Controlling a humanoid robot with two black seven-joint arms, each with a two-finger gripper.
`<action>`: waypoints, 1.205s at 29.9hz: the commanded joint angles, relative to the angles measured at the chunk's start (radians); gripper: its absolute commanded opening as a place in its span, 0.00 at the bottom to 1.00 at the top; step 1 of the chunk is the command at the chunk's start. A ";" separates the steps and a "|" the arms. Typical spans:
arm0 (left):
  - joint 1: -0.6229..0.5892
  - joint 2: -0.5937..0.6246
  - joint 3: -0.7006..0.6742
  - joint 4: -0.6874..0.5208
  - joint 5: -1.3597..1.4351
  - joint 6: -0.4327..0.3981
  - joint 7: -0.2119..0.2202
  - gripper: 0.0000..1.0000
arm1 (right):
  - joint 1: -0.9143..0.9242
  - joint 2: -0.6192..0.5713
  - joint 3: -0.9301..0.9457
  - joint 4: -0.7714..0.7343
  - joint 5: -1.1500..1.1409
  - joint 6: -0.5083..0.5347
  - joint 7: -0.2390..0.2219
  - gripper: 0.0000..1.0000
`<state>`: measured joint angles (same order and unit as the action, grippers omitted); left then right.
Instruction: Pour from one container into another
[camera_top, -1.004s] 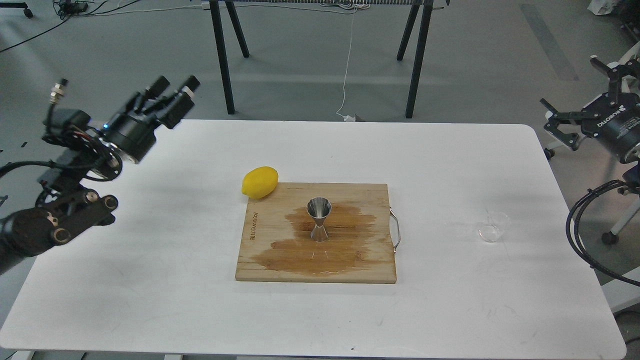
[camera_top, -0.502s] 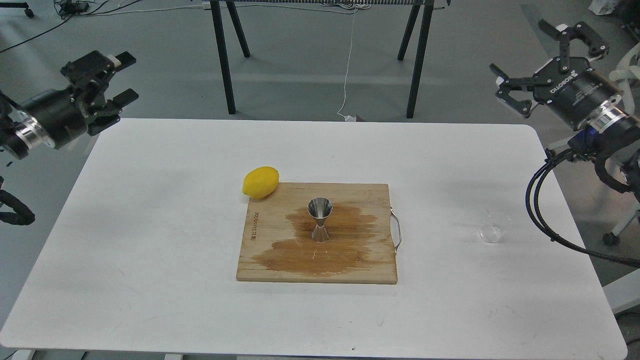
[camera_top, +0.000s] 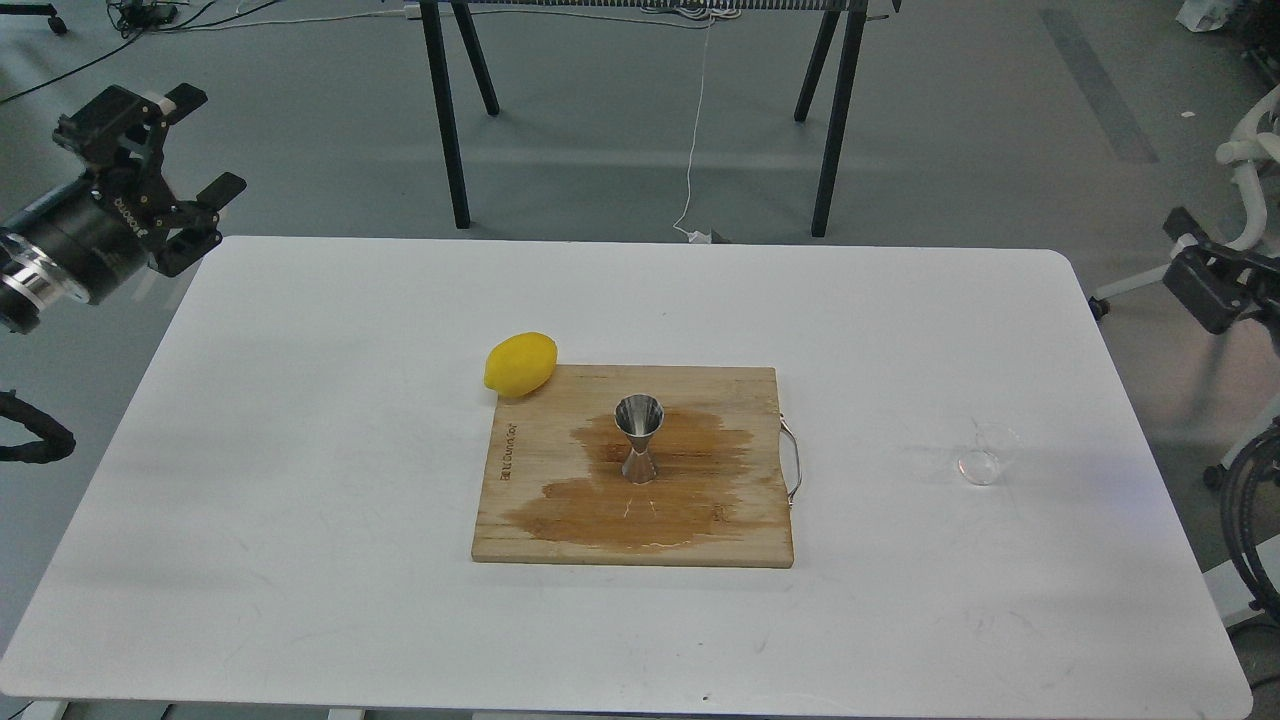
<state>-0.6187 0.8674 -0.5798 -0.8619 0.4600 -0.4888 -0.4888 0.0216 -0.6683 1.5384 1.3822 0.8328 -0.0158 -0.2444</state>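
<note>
The right gripper is still partly in sight at the right edge of the view, the left gripper (camera_top: 175, 140) hangs open and empty, and the clear cup (camera_top: 985, 455) still waits on the desk (camera_top: 300, 450), far from the jigger (camera_top: 638, 438).

The cutting board (camera_top: 633, 467) lies at the middle of the desk (camera_top: 300, 520). The jigger (camera_top: 639, 437) stands upright on the board, near its centre. The lemon (camera_top: 520, 364) rests on the desk touching the board's far left corner. The clear cup (camera_top: 984, 453) stands on the desk well to the right of the board.
</note>
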 joint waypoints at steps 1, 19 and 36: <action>0.013 -0.010 0.002 0.000 0.000 0.000 0.000 0.99 | -0.147 -0.004 0.091 0.109 0.000 -0.172 0.025 0.96; 0.040 -0.039 0.002 0.000 0.006 0.000 0.000 0.99 | -0.226 0.084 -0.112 0.152 -0.098 -0.406 0.120 0.97; 0.068 -0.039 0.002 0.000 0.006 0.000 0.000 0.99 | 0.010 0.194 -0.285 -0.083 -0.179 -0.404 0.129 0.97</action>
<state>-0.5516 0.8283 -0.5784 -0.8621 0.4664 -0.4887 -0.4888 -0.0127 -0.4874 1.2859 1.3413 0.6564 -0.4221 -0.1152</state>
